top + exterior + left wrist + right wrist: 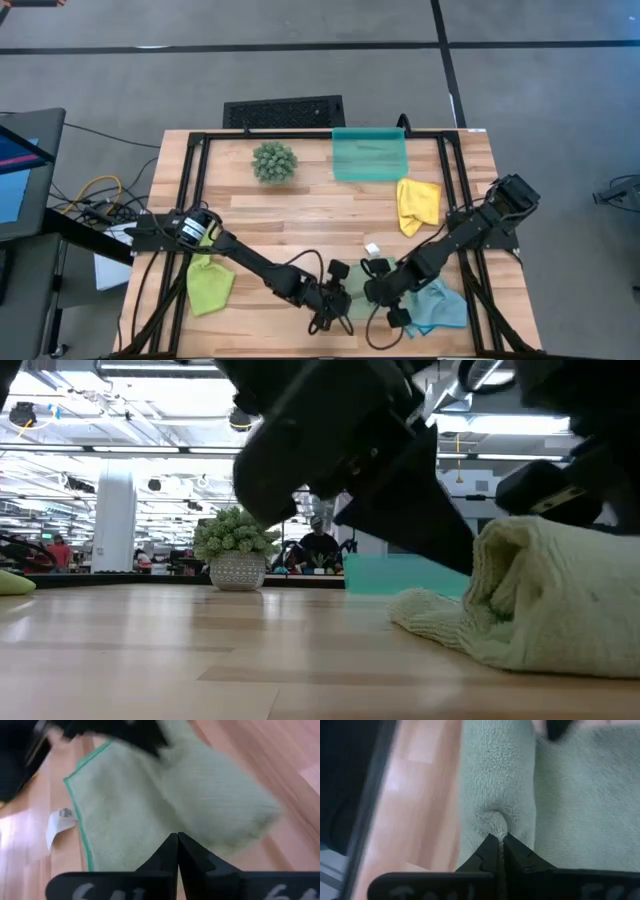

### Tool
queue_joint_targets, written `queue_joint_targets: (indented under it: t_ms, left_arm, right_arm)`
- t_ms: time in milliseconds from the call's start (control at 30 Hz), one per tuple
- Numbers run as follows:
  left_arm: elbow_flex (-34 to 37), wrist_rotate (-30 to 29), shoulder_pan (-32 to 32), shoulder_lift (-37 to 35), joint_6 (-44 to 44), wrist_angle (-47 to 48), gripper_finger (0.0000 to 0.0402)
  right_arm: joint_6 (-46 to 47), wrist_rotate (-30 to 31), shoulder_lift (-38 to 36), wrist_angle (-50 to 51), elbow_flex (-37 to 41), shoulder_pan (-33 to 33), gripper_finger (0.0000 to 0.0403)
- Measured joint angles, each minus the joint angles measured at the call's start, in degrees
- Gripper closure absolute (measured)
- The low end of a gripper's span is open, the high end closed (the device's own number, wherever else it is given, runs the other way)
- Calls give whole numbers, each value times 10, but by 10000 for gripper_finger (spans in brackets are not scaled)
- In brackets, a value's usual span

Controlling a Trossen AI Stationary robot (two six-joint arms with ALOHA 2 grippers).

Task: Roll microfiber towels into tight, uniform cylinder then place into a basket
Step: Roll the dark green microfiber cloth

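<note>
- Towels first: sage green towel (362, 290) lies at lower centre of the high view, between both grippers, partly rolled; low view shows a thick rolled fold on the right with a flat flap trailing left.
- Right gripper (497, 840) has its tips drawn together on a pucker of the sage fold, pinching it. Likely reason: to keep the roll tight while it turns.
- Left gripper (177, 839) has its tips pressed fully together just above the flat part of the same towel; nothing is caught between them. Reads as a hold-down or push, not a grasp.
- Basket (370, 154) sits at upper centre of the high view, well apart from the work, with no towel in it that I can see.
- Yellow towel (417, 204) lies crumpled below and right of the basket, off to the right of the line from the roll to the basket.
- Light blue towel (441, 308) lies at lower right, just beside the sage one, partly under the right arm; could get dragged.
- Lime green towel (209, 285) lies at lower left, clear of the work.
- Spiky plant ball (274, 161) stands left of the basket; black grille (284, 111) lies beyond the table's top edge.
- White tag (372, 249) lies near the sage towel's upper edge.
</note>
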State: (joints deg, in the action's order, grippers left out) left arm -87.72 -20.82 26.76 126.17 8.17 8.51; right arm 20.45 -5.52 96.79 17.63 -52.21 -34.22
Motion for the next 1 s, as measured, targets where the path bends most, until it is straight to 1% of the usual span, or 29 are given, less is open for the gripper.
queue_joint_targets:
  t_ms: [133,233,533,633,733,833,1000]
  left_arm:
    - [0,1,-4,0,-8,10,400]
    - [3,10,-11,1,-19,26,400]
    - [6,5,-6,2,-14,30,400]
    - [-2,-43,2,2,-15,46,400]
    - [-25,-86,13,2,-28,90,400]
    - [-53,-115,23,2,-48,148,400]
    - [-84,-151,38,2,-70,203,400]
  right_arm:
    - [0,3,0,14,0,3,380]
    - [0,8,0,18,0,7,373]
    - [-21,9,0,26,0,31,371]
    - [-21,9,0,29,0,43,369]
    - [-21,10,0,29,0,54,357]
    - [-15,11,0,29,0,62,338]
    - [-14,11,0,29,0,67,292]
